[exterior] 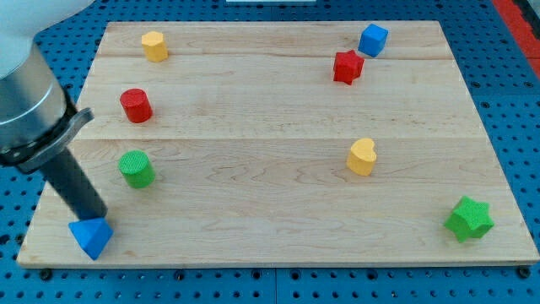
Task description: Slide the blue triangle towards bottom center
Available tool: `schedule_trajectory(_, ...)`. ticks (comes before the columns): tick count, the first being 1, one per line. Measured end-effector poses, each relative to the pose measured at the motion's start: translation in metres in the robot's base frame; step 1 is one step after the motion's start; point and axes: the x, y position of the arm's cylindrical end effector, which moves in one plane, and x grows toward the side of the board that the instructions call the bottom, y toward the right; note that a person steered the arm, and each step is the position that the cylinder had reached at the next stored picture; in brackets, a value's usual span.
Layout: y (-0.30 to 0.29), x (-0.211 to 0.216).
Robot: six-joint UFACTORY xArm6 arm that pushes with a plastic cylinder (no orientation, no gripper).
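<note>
The blue triangle (91, 236) lies at the board's bottom left corner, close to the bottom edge. My dark rod comes down from the view's upper left, and my tip (98, 216) sits right at the triangle's upper edge, touching or nearly touching it. The bottom centre of the wooden board (270, 245) lies well to the triangle's right.
A green cylinder (136, 169) stands just above and right of my tip. A red cylinder (135, 105) and a yellow block (154, 46) are at upper left. A red star (347, 67), blue cube (372, 39), yellow heart (361, 157) and green star (468, 219) are at right.
</note>
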Motion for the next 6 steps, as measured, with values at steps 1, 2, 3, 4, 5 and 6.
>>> schedule_trajectory(1,-0.036,-0.002)
schedule_trajectory(2,-0.044,0.031)
schedule_trajectory(3,-0.030,0.042)
schedule_trajectory(4,0.023,0.007)
schedule_trajectory(5,0.094,-0.011)
schedule_trajectory(6,0.037,-0.010)
